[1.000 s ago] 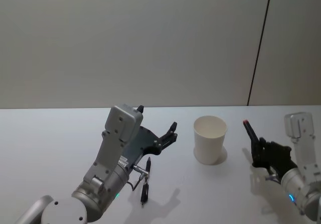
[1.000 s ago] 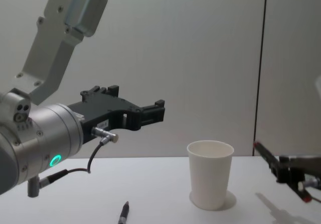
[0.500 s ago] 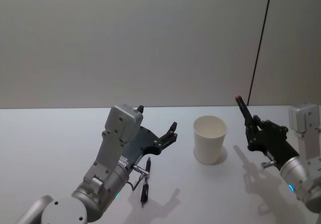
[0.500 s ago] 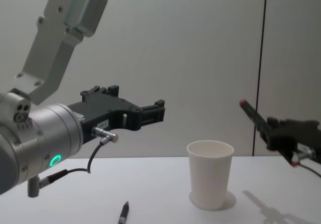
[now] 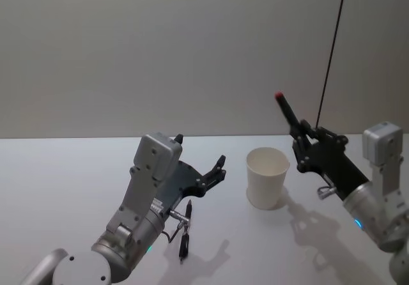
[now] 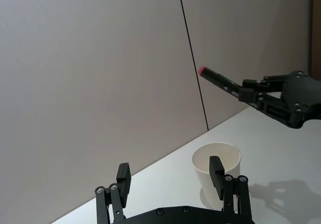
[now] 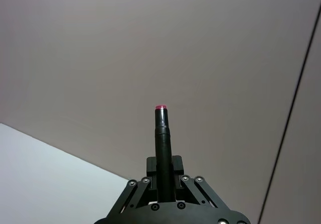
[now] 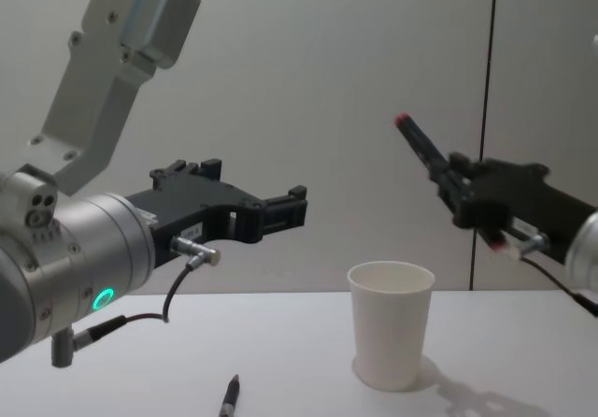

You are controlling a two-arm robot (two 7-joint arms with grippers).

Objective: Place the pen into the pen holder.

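— Where does the left gripper sit?
— Over the white table, left of the cup, with its fingers spread wide. A second pen lies flat on the table below its wrist.
— And the right gripper?
— Raised to the right of the pen holder and higher than its rim, fingers pinching the lower end of the pen.
— What does the holder look like?
— A plain white paper cup, tapered, with a rolled rim, upright between the two grippers.
— And the pen?
— Tilted, its red end up and leaning toward the robot's left, high over the cup and clear of it. The barrel is slim and dark.
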